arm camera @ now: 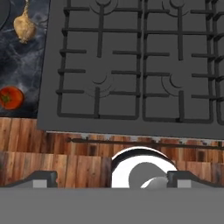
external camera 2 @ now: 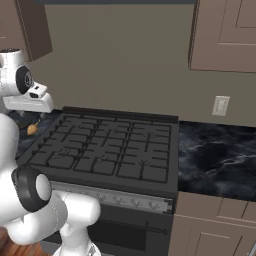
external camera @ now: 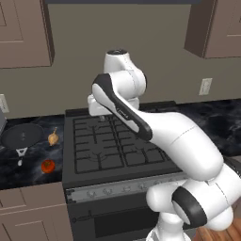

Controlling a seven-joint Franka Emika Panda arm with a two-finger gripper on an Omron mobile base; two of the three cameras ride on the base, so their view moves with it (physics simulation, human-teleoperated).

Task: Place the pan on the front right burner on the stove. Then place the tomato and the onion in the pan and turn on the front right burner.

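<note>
The arm [external camera: 179, 141] is glossy white, built of fat rounded segments (smooth, almost bulbous) with dark grey-black bands at the joints. One long black strip runs along the forearm link. A black cap tops the upper joint. In the right base view a round dark disc with a pale ring sits on the wrist housing, beside a flat white flange.

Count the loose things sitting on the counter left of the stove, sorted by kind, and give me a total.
Pan: 1
Tomato: 1
Onion: 1
Total: 3
</note>
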